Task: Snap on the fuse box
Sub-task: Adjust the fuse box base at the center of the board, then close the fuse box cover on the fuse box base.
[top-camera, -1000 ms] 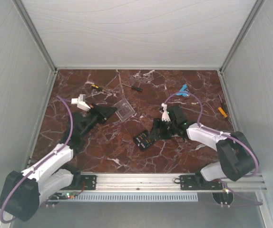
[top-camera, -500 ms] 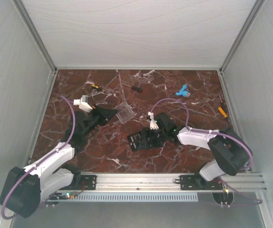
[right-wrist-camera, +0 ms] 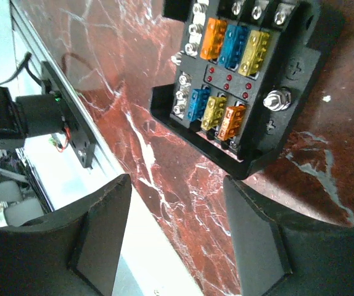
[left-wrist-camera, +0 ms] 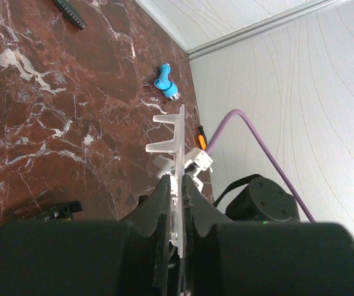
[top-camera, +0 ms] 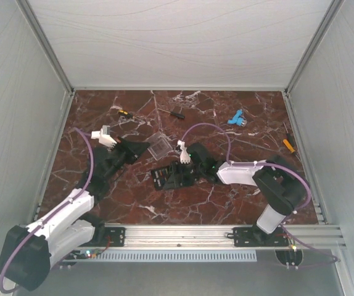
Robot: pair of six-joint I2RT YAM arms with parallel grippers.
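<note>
The fuse box (top-camera: 164, 178) is a small black box with rows of orange, blue and yellow fuses, lying flat on the marble table; it fills the top of the right wrist view (right-wrist-camera: 238, 80). My right gripper (top-camera: 179, 174) is open just to its right, and in the right wrist view (right-wrist-camera: 177, 180) one fingertip (right-wrist-camera: 251, 203) sits at the box's near corner. My left gripper (top-camera: 145, 146) is shut on the flat clear plastic plate (top-camera: 160, 143), held edge-on between the fingers in the left wrist view (left-wrist-camera: 178, 154), above and left of the fuse box.
A blue connector (top-camera: 236, 118) lies at the back right. Small screwdrivers (top-camera: 177, 113) (top-camera: 124, 113) lie near the back, and an orange-handled one (top-camera: 288, 145) by the right wall. White walls enclose the table; a metal rail (top-camera: 177, 234) runs along the near edge.
My right gripper has moved left across the table, and the fuse box has slid left with it, ending closer to the clear plate. The left arm has barely moved.
</note>
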